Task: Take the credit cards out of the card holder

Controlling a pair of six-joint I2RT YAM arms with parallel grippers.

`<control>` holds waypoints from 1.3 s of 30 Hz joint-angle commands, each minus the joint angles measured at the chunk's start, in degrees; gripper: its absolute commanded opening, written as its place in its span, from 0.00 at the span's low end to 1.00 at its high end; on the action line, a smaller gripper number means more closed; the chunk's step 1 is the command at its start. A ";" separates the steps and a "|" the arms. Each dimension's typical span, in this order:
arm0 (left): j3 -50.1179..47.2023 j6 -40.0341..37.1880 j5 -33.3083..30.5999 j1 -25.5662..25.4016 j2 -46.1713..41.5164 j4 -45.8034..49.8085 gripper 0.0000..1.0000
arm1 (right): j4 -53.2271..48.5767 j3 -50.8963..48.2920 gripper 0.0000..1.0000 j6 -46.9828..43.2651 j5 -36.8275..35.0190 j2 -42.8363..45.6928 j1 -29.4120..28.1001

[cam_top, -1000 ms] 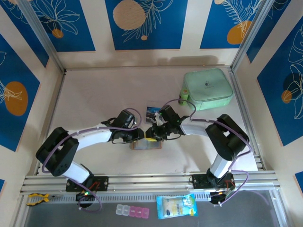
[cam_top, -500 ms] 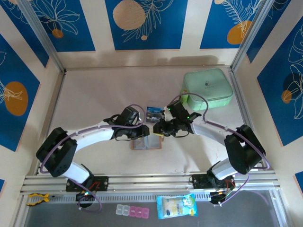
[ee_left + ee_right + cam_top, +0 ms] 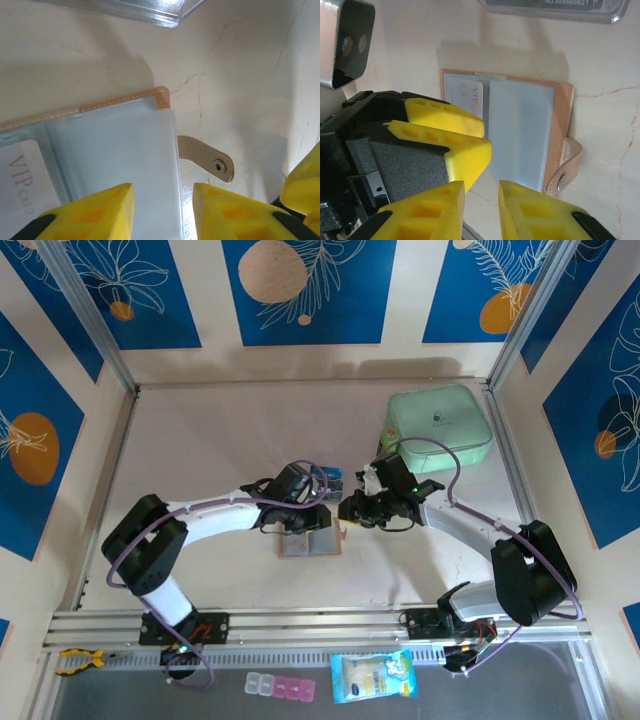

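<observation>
1. The small tan leather bifold card holder (image 3: 308, 542) lies open and flat on the pale counter (image 3: 200, 450), midway between its left and right edges and nearer the near edge. A pale card printed "VIP" (image 3: 22, 180) sits deep in a grey-clear pocket. Little of its edge stands free, so a pinch may close on the pocket film and not on the card.
2. Nothing visibly pins the holder down. A pull on the card would likely drag or fold the whole wallet, and the tan strap with its snap (image 3: 207, 160) could catch a finger.
3. The left gripper (image 3: 163, 200) hangs just above the pocket with a moderate gap and nothing gripped. The pocket's edge shows in that gap, so closing here risks gripping film.
4. The right gripper (image 3: 481, 200) is narrowly parted and empty, very close beside the left gripper (image 3: 482, 136). The two could collide if both go for the same pocket.
5. A clear hard plastic case with dark blue contents (image 3: 328, 478) lies loose just behind the holder, toward the far edge. Either arm could sweep it off.
</observation>
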State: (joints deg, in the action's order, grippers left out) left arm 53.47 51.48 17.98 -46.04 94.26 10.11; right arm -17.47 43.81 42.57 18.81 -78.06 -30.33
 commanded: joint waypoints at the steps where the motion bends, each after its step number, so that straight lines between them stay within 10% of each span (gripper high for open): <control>1: 1.45 0.92 0.47 -0.63 0.62 0.79 0.37 | -1.21 -1.03 0.25 -0.84 1.04 1.50 0.27; 39: -17.95 -2.70 3.73 12.44 -13.94 -3.19 0.14 | -0.45 14.11 0.24 3.47 -1.25 -20.01 -11.89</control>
State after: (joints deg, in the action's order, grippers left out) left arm 35.99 50.43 19.55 -34.46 79.99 8.78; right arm -16.38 56.10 45.21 17.63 -96.36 -41.52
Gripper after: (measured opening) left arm 0.146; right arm 0.237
